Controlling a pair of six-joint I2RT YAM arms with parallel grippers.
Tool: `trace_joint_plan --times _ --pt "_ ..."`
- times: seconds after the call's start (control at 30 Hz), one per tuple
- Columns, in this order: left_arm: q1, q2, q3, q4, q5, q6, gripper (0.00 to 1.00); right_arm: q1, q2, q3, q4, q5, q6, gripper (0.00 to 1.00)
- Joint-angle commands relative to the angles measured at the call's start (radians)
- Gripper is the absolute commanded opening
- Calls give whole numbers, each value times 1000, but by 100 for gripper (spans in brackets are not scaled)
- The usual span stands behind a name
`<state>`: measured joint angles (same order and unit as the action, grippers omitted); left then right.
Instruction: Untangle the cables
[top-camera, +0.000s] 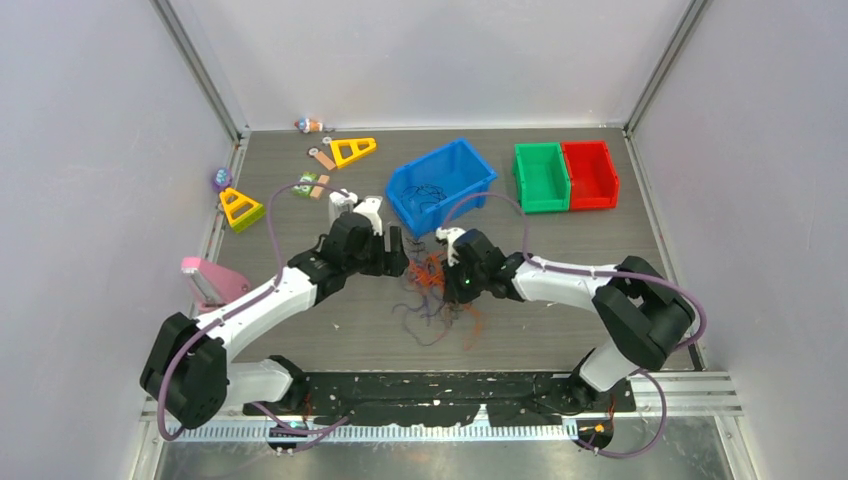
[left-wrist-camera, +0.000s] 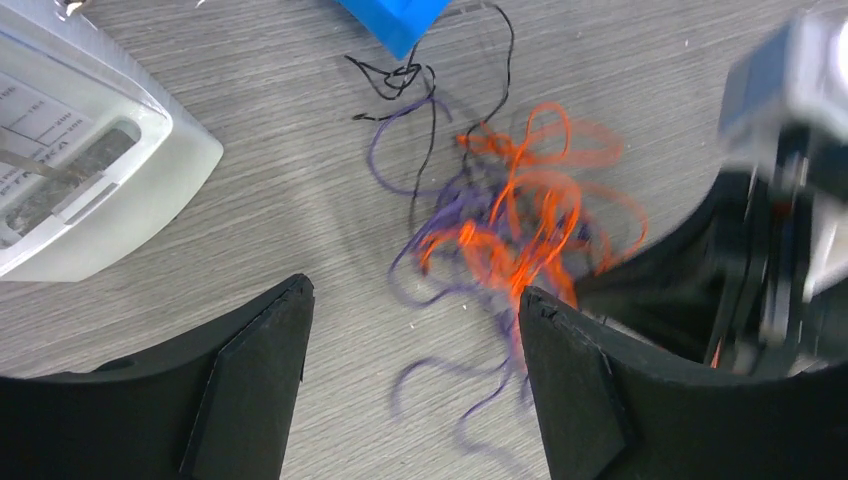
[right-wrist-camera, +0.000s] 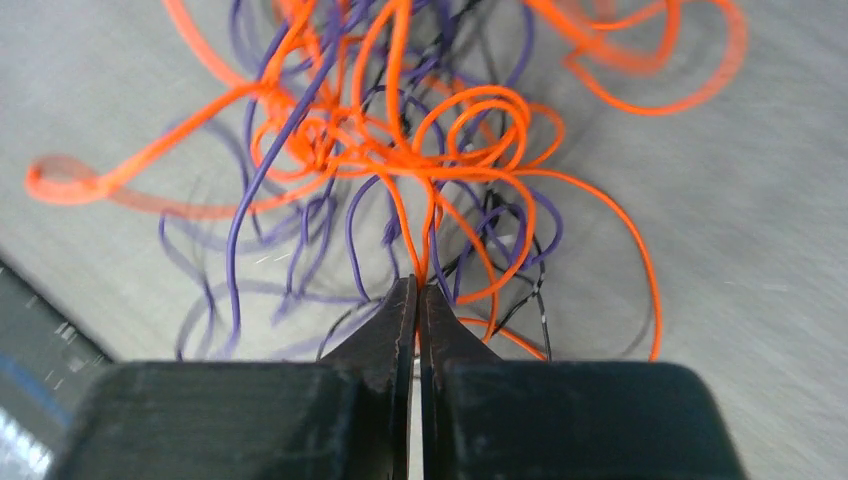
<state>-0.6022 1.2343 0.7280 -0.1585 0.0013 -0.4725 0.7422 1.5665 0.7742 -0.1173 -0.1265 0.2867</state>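
We had the cables (left-wrist-camera: 500, 235) clenched in our right claw (right-wrist-camera: 418, 288), and they lay just ahead of our released left claw (left-wrist-camera: 412, 290), partly between its fingers (left-wrist-camera: 255, 385).

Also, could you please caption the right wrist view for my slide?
Right gripper shut on orange strands of the tangled cables over the grey table.

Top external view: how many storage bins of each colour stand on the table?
blue bin: 1
green bin: 1
red bin: 1
Total: 3
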Motion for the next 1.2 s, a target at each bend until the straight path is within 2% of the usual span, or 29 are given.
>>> trace_joint_plan --times 0.0,0.17,0.37,0.5,0.73,0.77,0.9,1.0,1.17 --pt "3 16 81 -24 -31 -42 77 98 -96 -4 43 -94 41 5" --pt "6 61 134 -72 -21 -190 78 115 -234 -130 101 -75 118 5" --pt "2 174 218 -130 85 -375 72 115 -252 -152 111 -53 125 5" --pt "-5 200 236 -155 43 -412 68 115 -253 -151 110 -48 124 5" --pt "-8 239 234 -166 7 -412 53 115 -259 -150 111 -41 120 5" --pt "-10 247 231 -156 7 -413 48 116 -260 -149 111 -39 120 5" --pt "-13 269 216 -89 44 -395 1 116 -276 -150 111 0 126 5" --pt "-12 256 239 -112 25 -327 0 116 -321 -162 94 74 144 5" --pt "-6 80 213 -219 -152 -207 0 104 -478 -207 -11 388 201 5"
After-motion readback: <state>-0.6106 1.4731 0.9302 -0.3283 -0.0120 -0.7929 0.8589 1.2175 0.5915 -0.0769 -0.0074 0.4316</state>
